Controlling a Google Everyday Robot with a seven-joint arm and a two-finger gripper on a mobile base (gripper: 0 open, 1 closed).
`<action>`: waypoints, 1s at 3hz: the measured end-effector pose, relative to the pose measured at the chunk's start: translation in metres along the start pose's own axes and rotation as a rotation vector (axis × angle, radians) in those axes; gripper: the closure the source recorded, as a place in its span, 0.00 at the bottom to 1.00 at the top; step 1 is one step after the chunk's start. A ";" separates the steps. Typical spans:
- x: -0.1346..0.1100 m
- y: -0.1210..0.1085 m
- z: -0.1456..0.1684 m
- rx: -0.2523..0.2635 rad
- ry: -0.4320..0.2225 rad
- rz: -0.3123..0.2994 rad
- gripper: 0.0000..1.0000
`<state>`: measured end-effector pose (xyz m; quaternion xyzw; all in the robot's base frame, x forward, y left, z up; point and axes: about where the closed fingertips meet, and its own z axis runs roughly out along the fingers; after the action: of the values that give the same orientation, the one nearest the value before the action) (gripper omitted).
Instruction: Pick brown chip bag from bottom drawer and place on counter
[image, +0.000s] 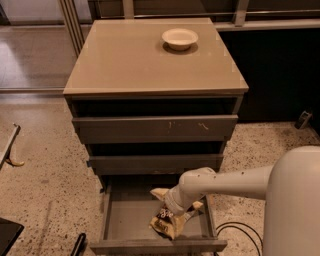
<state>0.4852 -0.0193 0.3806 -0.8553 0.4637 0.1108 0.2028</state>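
My gripper (173, 210) is down inside the open bottom drawer (125, 217), right side, directly on top of the brown chip bag (165, 226). The bag pokes out just below it, toward the drawer front. Grip state: can't tell. The counter (135, 60) holds only a bowl (180, 38).

A small crinkled brown chip bag (165, 226) with tan-yellow ends sits crumpled in the right half of the pulled-open shallow grey bottom drawer (129, 216), beneath the gripper (171, 215). The glossy beige counter (140, 57) tops the cabinet.
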 end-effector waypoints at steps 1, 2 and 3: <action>0.044 0.010 0.020 -0.032 0.006 0.011 0.00; 0.089 0.016 0.046 -0.033 0.009 0.003 0.00; 0.117 0.011 0.076 -0.025 -0.010 -0.032 0.00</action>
<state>0.5401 -0.0781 0.2656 -0.8646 0.4476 0.1176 0.1959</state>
